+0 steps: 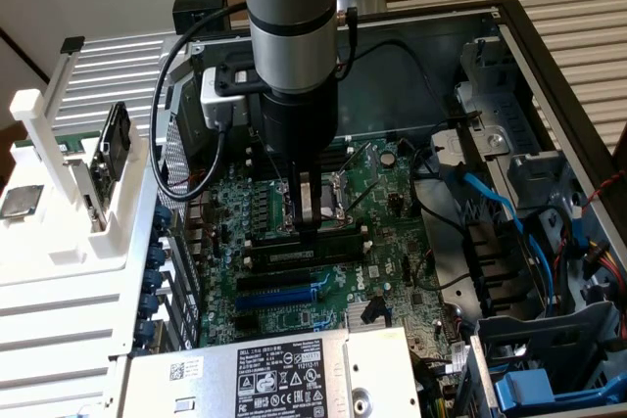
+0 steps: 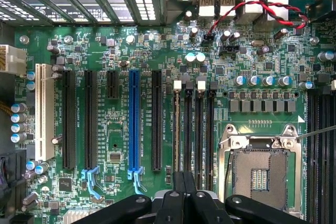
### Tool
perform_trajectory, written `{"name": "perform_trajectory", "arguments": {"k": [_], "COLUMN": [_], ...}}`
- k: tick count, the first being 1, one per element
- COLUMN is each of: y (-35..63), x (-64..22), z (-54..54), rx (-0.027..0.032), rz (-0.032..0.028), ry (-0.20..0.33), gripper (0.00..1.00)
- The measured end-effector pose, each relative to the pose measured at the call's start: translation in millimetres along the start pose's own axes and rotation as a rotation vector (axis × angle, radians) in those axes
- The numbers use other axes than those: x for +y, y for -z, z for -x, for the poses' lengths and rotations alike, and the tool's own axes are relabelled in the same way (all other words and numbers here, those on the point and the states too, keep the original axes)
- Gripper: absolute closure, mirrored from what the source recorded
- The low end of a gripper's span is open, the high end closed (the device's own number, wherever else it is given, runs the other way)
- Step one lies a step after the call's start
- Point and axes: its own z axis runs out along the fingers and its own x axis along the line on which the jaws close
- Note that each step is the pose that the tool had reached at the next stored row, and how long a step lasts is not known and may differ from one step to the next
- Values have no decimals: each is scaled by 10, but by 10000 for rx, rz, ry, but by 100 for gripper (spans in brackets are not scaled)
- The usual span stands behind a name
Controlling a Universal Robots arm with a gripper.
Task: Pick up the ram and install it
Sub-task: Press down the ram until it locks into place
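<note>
Nearest the wrist camera, the gripper [image 2: 184, 178] is seen with its fingers drawn fully together, no gap between them, poised over the bank of memory slots [image 2: 199, 129] beside the open CPU socket [image 2: 260, 174]. In the exterior view the gripper [image 1: 311, 225] is lowered onto the motherboard [image 1: 392, 242], its tips touching the top edge of the ram [image 1: 279, 237]. The ram appears to stand on edge in a slot there. Whether that edge is pinched or merely borne upon cannot be told. The ram's long axis is noted running across the exterior view from left to right, parallel to the blue expansion slot [image 1: 279, 291] just beside it, with the flat faces upright and the contact edge judged to point down into the slot. Handling is judged as follows: light, thin and stiff, but easily cracked if bent; chips and contacts best left untouched; hold best taken on the bare top edge near the middle, so that pressure goes straight down and evenly toward both end clips. Further out, the power supply [image 1: 294, 374] and the open computer case [image 1: 549, 66] are recorded.
</note>
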Motion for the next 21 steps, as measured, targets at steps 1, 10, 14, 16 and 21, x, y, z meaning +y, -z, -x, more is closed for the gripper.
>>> {"name": "perform_trajectory", "arguments": {"k": [1, 10, 14, 16, 21], "y": [-3, -7, -9, -10, -15], "x": [0, 0, 0, 0, 0], "z": [0, 0, -1, -2, -5], "rx": [-2, -2, -2, -2, -2], "rz": [0, -1, -1, -1, -1], "ry": [2, 7, 8, 11, 12], "gripper": [90, 90, 90, 90, 90]}}
